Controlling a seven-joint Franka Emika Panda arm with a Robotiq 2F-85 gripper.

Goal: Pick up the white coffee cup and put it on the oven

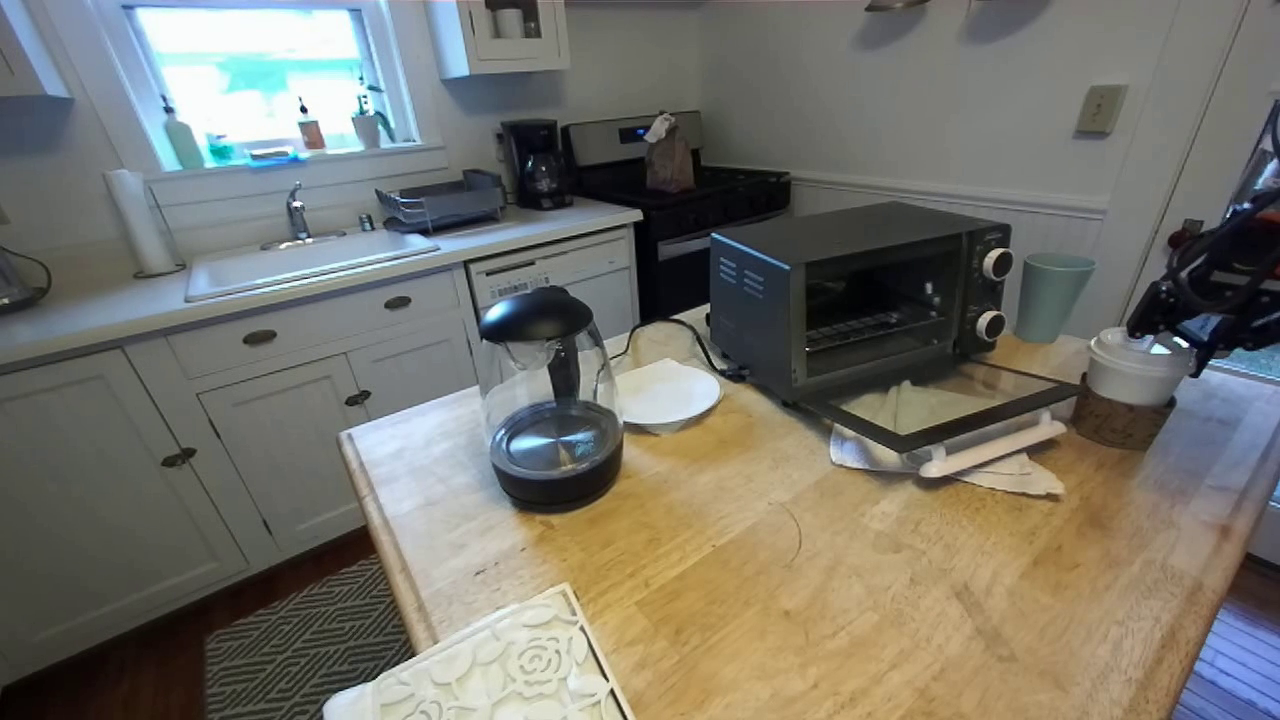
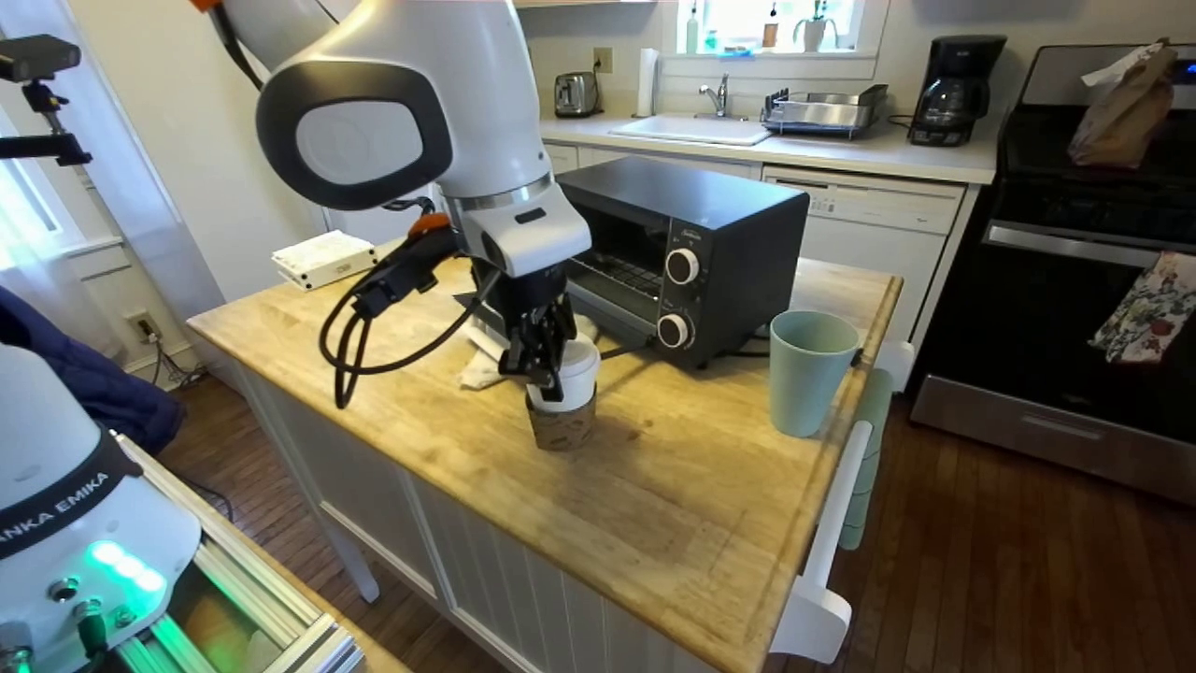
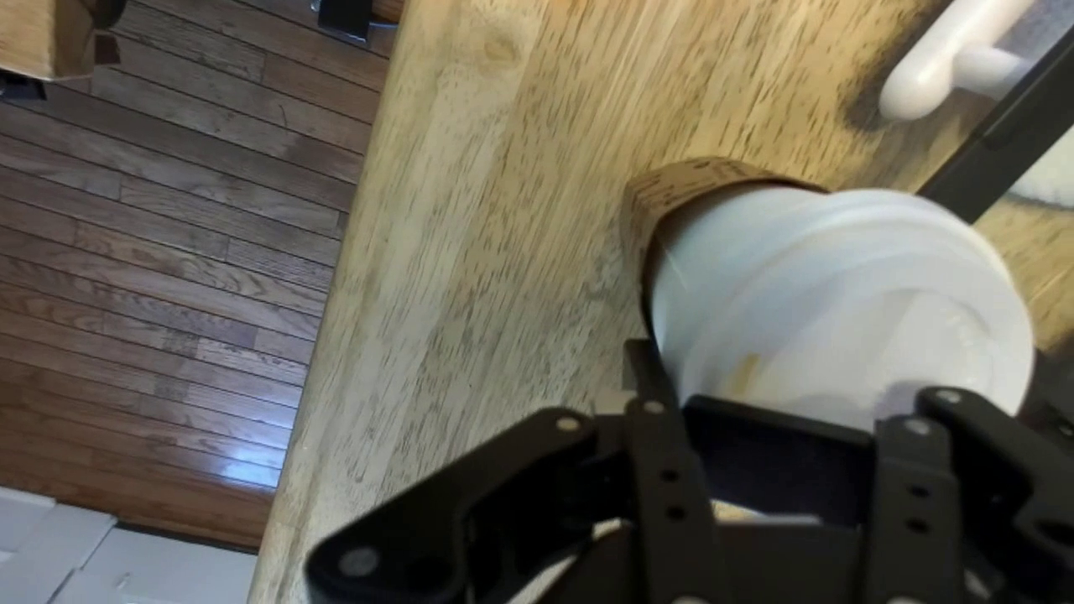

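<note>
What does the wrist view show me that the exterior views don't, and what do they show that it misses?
Only the wrist view shows a tan mark atop the white coffee cup.

Both exterior views, but not the wrist view, show the flat top and knobs of the toaster oven, the mint-green tumbler and drip coffee maker.

All share the cup in its brown sleeve, the wooden tabletop and the hand; whether it grips, I cannot tell.
</note>
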